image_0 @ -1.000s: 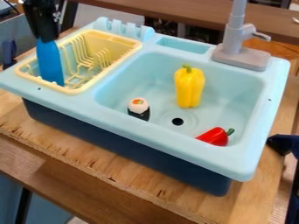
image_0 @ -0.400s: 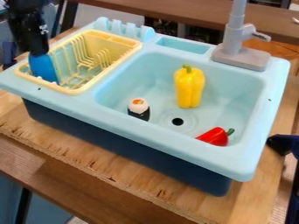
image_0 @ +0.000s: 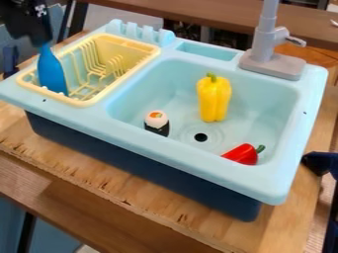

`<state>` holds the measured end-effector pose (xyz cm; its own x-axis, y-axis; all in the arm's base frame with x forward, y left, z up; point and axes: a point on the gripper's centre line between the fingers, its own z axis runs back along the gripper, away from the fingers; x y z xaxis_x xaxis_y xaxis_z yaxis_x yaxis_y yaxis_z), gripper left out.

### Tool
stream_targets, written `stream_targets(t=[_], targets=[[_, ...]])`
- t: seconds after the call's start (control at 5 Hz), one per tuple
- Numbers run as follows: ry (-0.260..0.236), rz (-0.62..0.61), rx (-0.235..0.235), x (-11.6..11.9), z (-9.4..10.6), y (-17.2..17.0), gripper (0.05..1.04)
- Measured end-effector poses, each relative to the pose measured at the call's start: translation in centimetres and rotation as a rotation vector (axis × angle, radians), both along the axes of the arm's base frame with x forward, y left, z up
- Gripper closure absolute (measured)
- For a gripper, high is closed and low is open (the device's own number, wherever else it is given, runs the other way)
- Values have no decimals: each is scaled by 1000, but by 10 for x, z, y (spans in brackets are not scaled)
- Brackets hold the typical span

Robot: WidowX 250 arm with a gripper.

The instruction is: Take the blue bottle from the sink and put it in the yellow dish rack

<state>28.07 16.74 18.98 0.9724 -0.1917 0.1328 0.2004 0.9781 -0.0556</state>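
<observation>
The gripper (image_0: 43, 41) is hanging at the blue object's (image_0: 51, 71) top; the object is extending into the left rack (image_0: 147, 55). Grip state: cannot tell.

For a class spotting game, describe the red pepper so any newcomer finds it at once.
Find the sink and look into its basin. To the lower right of the drain is the red pepper, its stem pointing up and right. It alone there is red; the yellow pepper is bigger, and the sushi has no stem.

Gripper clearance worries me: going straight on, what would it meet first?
Likely the blue object just below the gripper, in the yellow rack; depth is unclear, and they may already touch.
</observation>
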Motion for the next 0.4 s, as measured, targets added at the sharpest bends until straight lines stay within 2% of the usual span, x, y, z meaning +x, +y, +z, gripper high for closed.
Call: stream_targets(t=[0.2,0.4], targets=[[-22,7,-26,-5,22,-5,84],[-54,9,22,-9,50,-10,84]])
